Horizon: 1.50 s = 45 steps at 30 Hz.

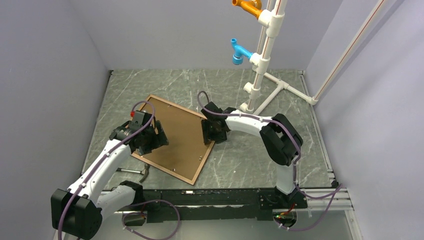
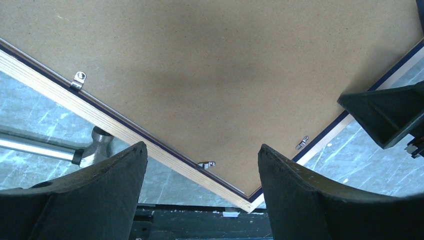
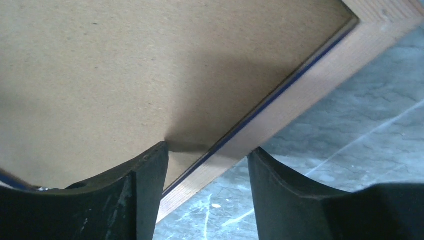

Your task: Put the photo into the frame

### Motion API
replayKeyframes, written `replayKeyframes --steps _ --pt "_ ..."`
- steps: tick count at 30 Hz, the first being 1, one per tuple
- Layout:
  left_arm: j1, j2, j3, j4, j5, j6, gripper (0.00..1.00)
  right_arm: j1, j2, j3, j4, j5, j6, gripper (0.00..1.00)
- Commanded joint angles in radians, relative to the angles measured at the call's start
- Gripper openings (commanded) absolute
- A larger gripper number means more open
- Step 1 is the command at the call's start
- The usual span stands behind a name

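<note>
The frame (image 1: 165,171) lies back side up on the table, turned diagonally, with the plain brown backing board (image 1: 182,137) set inside it. The photo is hidden. My left gripper (image 1: 150,140) is open and empty over the board's left part. In the left wrist view (image 2: 202,147) the board (image 2: 210,65), the wood rail (image 2: 125,131) and small metal clips (image 2: 78,80) show. My right gripper (image 1: 212,132) is open at the frame's right edge. In the right wrist view (image 3: 207,152) its jaws straddle the rail (image 3: 300,95), one finger on the board (image 3: 125,75).
A metal tool (image 1: 135,171) lies just left of the frame's near rail. A white pipe stand (image 1: 260,60) with a blue fitting (image 1: 240,51) and an orange fitting (image 1: 247,7) stands at the back right. Grey walls close in three sides.
</note>
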Motion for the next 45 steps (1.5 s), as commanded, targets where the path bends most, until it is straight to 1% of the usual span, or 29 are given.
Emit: replayKeyframes --steps 1,5,7,8,10,14,15,18,20,21,22,24,27,30,35,42,45 --pt "0.008 0.017 0.014 -0.011 -0.009 0.022 0.85 -0.001 0.087 -0.012 -0.030 0.150 -0.067 0.53" --pt "0.022 0.054 0.033 -0.012 -0.014 0.045 0.85 -0.015 0.116 0.037 -0.071 0.217 -0.113 0.20" --pt "0.040 0.070 0.038 -0.009 -0.012 0.067 0.85 -0.035 0.125 0.077 -0.095 0.254 -0.147 0.05" --pt "0.055 0.078 0.040 -0.007 -0.009 0.078 0.85 -0.053 0.130 0.100 -0.109 0.281 -0.167 0.00" --pt "0.087 0.091 0.039 0.002 -0.002 0.104 0.85 -0.083 0.144 0.145 -0.133 0.335 -0.204 0.00" --pt "0.164 0.127 0.038 0.032 0.011 0.158 0.85 -0.156 0.169 0.218 -0.150 0.372 -0.261 0.00" --pt "0.185 0.141 0.040 0.037 0.013 0.172 0.85 -0.174 0.172 0.233 -0.153 0.377 -0.271 0.02" --pt "0.242 0.182 0.035 0.064 0.020 0.208 0.85 -0.214 0.158 0.254 -0.155 0.333 -0.287 0.40" --pt "0.280 0.203 0.031 0.078 0.023 0.228 0.85 -0.221 0.123 0.234 -0.144 0.295 -0.291 0.59" --pt "0.299 0.209 0.026 0.087 0.022 0.233 0.85 -0.223 0.102 0.222 -0.140 0.273 -0.289 0.67" --pt "0.319 0.214 0.019 0.097 0.024 0.237 0.85 -0.223 0.082 0.210 -0.138 0.246 -0.283 0.73" --pt "0.366 0.218 0.007 0.116 0.030 0.243 0.86 -0.223 0.041 0.176 -0.134 0.182 -0.275 0.79" --pt "0.420 0.222 -0.003 0.121 0.030 0.262 0.86 -0.222 -0.010 0.110 -0.119 0.090 -0.266 0.82" --pt "0.439 0.214 -0.012 0.131 0.051 0.263 0.86 -0.222 -0.050 0.033 -0.093 -0.003 -0.259 0.81" --pt "0.450 0.210 -0.026 0.145 0.075 0.262 0.85 -0.215 -0.088 -0.064 -0.042 -0.082 -0.253 0.79" --pt "0.450 0.208 -0.035 0.155 0.098 0.265 0.85 -0.171 -0.062 -0.075 -0.014 -0.061 -0.262 0.73" --pt "0.449 0.211 -0.036 0.158 0.107 0.267 0.85 -0.151 -0.041 -0.058 -0.022 -0.006 -0.265 0.68"
